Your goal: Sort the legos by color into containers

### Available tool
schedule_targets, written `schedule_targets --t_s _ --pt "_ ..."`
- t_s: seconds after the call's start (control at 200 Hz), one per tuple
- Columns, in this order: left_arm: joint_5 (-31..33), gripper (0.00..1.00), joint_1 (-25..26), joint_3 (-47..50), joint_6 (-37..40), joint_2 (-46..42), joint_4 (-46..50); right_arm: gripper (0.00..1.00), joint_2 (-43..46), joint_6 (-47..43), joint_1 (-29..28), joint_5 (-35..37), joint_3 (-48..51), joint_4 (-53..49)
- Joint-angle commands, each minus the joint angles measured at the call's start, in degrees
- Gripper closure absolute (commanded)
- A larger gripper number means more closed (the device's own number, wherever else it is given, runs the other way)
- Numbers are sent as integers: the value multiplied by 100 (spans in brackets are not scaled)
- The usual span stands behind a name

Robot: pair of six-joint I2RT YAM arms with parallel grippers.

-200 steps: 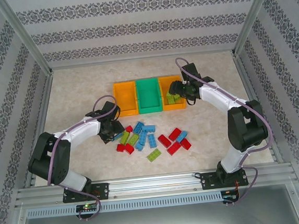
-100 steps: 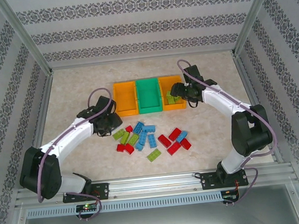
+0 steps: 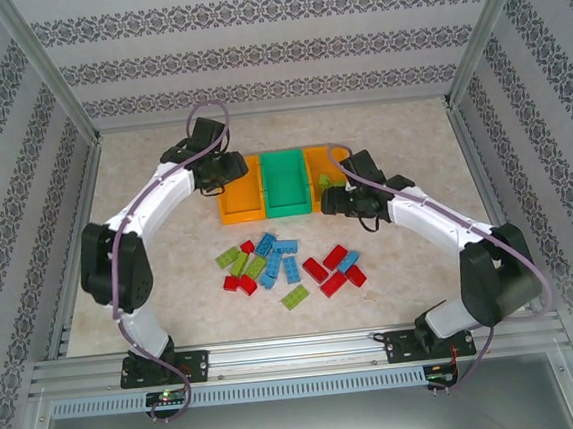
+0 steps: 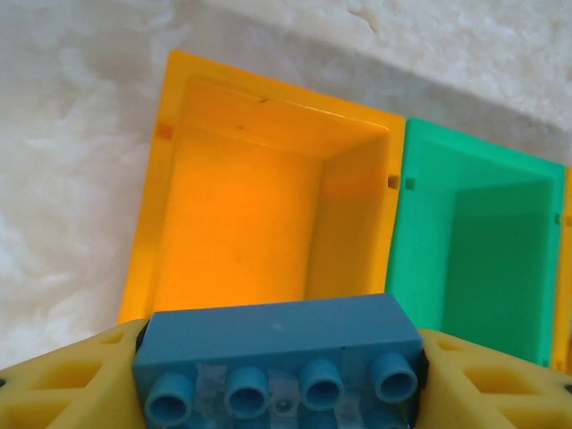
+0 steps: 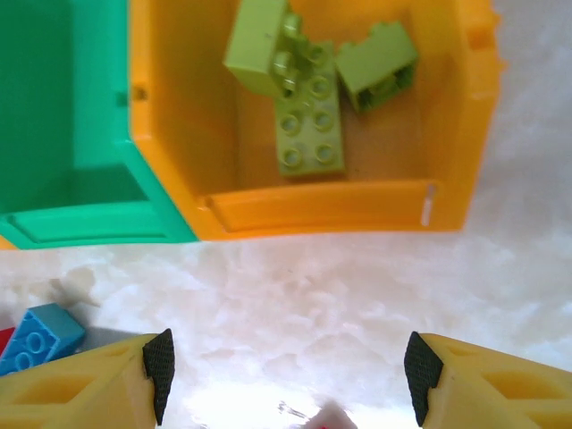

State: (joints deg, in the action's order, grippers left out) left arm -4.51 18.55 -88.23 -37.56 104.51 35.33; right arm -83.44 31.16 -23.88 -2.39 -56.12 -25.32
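Loose legos (image 3: 286,265) lie scattered on the table (image 3: 402,277), and beyond them the right pincer (image 5: 286,366) hangs open and empty, just short of the right orange bin (image 5: 322,210). Farther back, the left pincer (image 4: 281,375) clamps a blue brick (image 4: 277,335), long axis crosswise between its fingers. The left orange bin (image 4: 232,223) gapes directly ahead and below!

No writing, label, brand mark or number can be read. The studs of the blue lego (image 4: 277,344) at the bottom of the left wrist view are too blurred to show any lettering. The wallpaper (image 3: 273,55) across the top of the overhead view bears only an ornamental pattern.
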Motion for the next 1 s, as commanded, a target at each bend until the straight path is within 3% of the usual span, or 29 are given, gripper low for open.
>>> schedule_targets --t_s 0.0,0.15,0.415,0.824,0.994 --pt "-230 34 -80 -440 276 476 194 28 271 226 -35 122 253 -63" --pt "-387 31 -81 -756 311 946 300 28 307 525 -423 126 233 -205" --pt "-636 21 -78 -733 250 961 183 28 -439 1561 -1511 506 -111 -256" --pt "-524 0 -70 -246 351 333 -109 21 -1588 2133 -2283 696 -1107 -338" --pt "-337 1 -68 15 499 24 -123 20 -1803 2271 -2366 644 -1197 -447"
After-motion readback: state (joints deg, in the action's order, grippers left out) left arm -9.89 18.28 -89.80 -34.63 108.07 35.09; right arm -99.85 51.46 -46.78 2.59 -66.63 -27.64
